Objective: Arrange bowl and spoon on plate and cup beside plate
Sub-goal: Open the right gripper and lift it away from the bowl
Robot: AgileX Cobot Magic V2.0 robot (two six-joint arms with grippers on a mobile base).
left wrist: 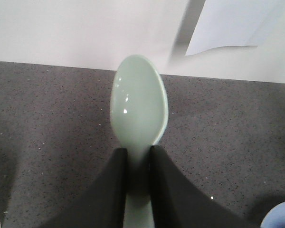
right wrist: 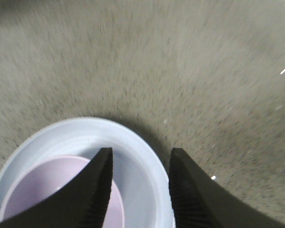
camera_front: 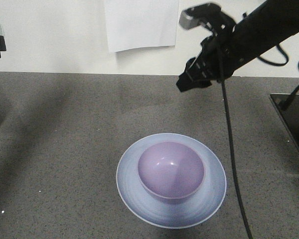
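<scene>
Jaws of the right gripper (camera_front: 189, 82) show in the front-facing view as a dark cluster at the end of a black arm, raised above the grey speckled surface (camera_front: 55, 149) behind and to the right of the plate (camera_front: 139, 199); their spread is hard to read here. That plate is round, shallow and pale blue, and the smooth, matte lavender bowl (camera_front: 171, 169) sits inside it, slightly toward its far rim. A white paper sheet (camera_front: 139, 22) hangs on the wall beyond.

From the left wrist, the left gripper (left wrist: 138, 159) pinches the handle of the pale mint spoon (left wrist: 138, 107) between two black fingers (left wrist: 111, 190). Its long axis runs straight away from the jaws toward the wall, oval scoop outermost, hollow side facing the camera.

From the right wrist, ribbed black fingers (right wrist: 97, 190) stand apart with nothing between them, over the plate's edge; the view is blurred.
</scene>
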